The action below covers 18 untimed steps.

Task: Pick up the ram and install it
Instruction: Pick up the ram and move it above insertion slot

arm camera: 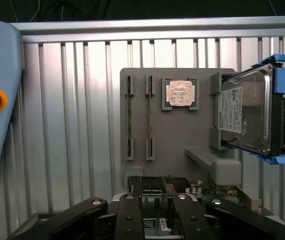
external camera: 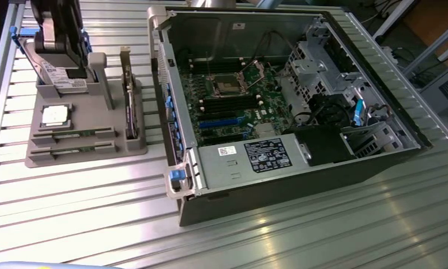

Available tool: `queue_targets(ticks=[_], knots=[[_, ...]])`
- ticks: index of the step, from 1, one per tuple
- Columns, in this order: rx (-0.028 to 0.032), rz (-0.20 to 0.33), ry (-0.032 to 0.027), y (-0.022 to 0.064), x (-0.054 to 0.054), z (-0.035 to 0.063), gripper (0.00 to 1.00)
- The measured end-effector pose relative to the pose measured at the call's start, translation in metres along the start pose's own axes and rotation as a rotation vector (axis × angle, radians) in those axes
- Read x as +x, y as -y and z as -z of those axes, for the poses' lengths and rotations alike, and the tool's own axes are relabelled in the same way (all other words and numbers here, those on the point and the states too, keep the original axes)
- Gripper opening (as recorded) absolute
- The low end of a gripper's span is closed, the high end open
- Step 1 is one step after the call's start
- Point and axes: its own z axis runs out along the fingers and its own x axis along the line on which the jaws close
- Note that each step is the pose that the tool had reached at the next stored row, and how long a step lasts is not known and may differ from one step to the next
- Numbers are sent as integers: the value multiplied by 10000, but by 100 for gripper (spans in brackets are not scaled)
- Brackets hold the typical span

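"wrist view: where's the ram?"
"both sit on edge in slots of the grey holder point(arm camera: 177, 145): one ram stick point(arm camera: 129, 119) and a second stick point(arm camera: 150, 117) just beside it, parallel. neither one is touched or lifted."
"and the gripper?"
"the gripper point(arm camera: 155, 200) hangs released, its fingers point(arm camera: 127, 215) spread and holding nothing. the sticks lie out ahead of the fingertips. their long axis runs in line with the gap between the fingers, so i'd judge the pads face the thin flat sides."
"what crowds it?"
"the dark card point(arm camera: 152, 186) stands closest to the fingers, nearer than either stick. the chip point(arm camera: 181, 93) sits just beside the second stick, with the hard drive point(arm camera: 247, 110) beyond it. on the first stick's outer side there's only bare holder."
"and the exterior view?"
"the arm point(external camera: 59, 33) is at the upper left of the frame, over the holder. the open computer case point(external camera: 299, 182) lies close beside the holder, toward the exterior view's right. bare ribbed table point(external camera: 96, 190) runs between them and across the lower frame."
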Motion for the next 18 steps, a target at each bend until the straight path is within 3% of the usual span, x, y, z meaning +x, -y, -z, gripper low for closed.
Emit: queue_targets(ticks=[10,18], knots=[[1,0,5,-85,7,-109,30],[0,0,5,-219,17,-178,30]])
